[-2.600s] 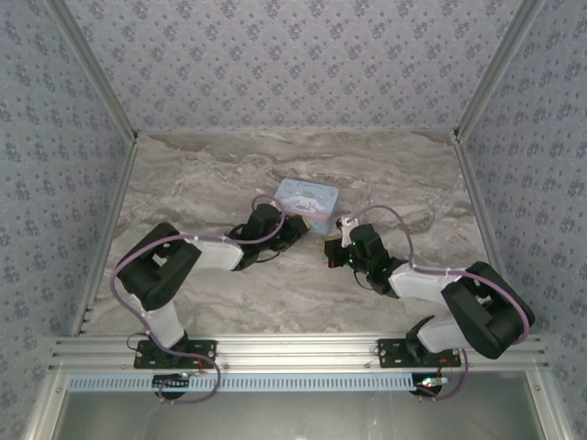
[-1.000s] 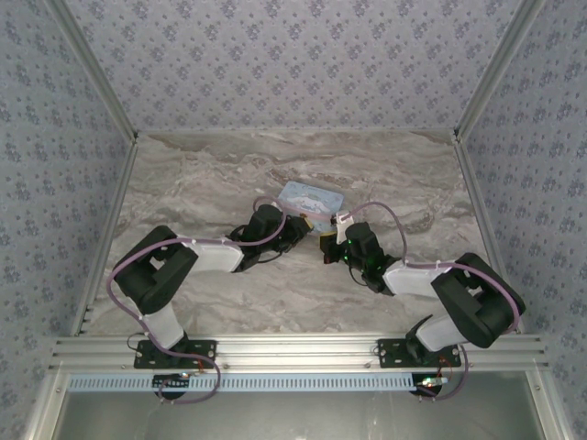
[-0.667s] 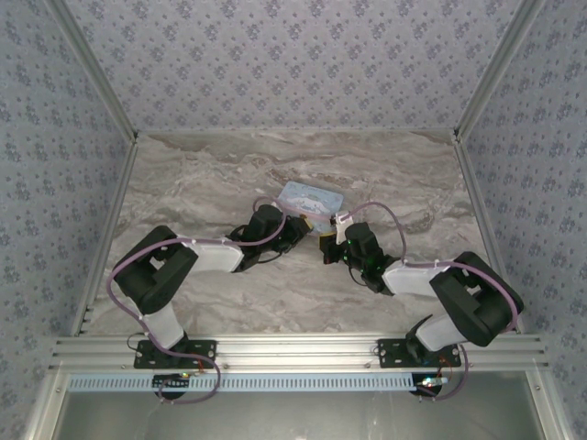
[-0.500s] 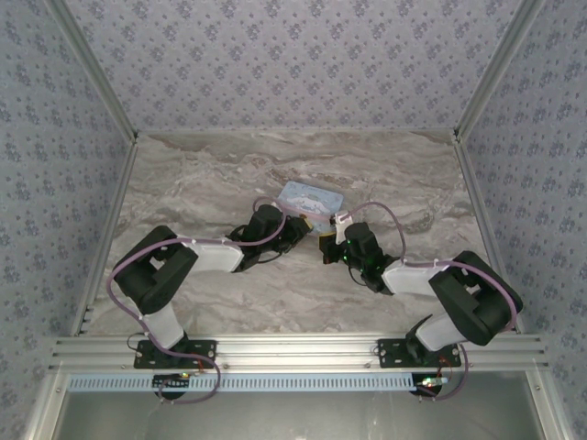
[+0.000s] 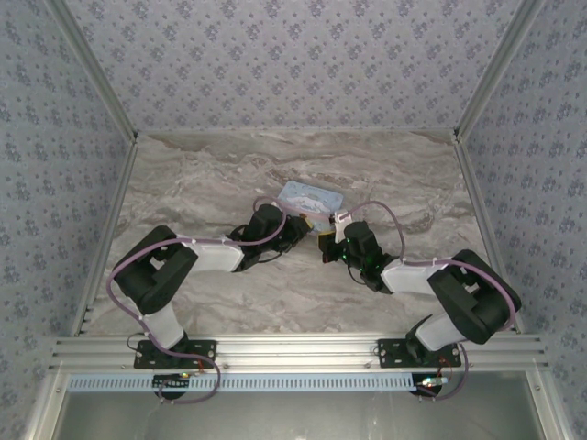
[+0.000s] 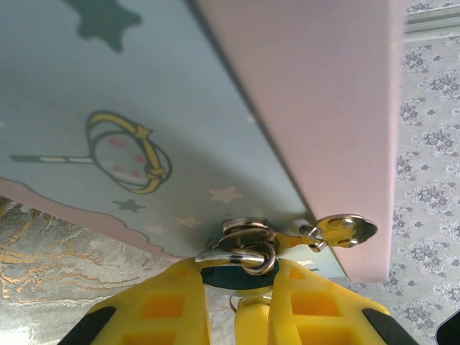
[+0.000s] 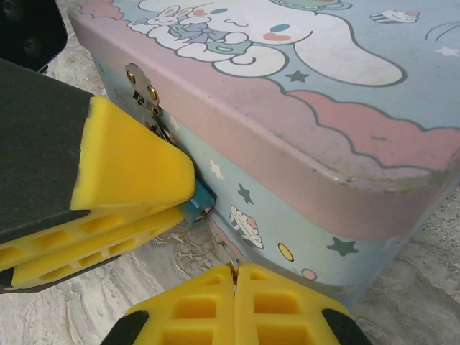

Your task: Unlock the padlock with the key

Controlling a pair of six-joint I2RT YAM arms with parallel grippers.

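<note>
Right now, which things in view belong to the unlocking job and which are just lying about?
In the job: padlock, clamped in the left gripper; thin metal sliver, apparently the key, pinched in the shut right gripper.
Just there: cartoon tin with the padlock at its hasp; marble table.

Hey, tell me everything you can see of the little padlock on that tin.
The padlock is tiny: dark teal body, thin silvery metal-looking shackle. The shackle hooks through the clasp on the front of the cartoon-printed tin, so the lock sits against the tin's wall. The left claw pinches its body between yellow fingers, hiding most of it. A thin metal sliver held in the shut right claw points up toward it. Locked or not, I cannot tell.
</note>
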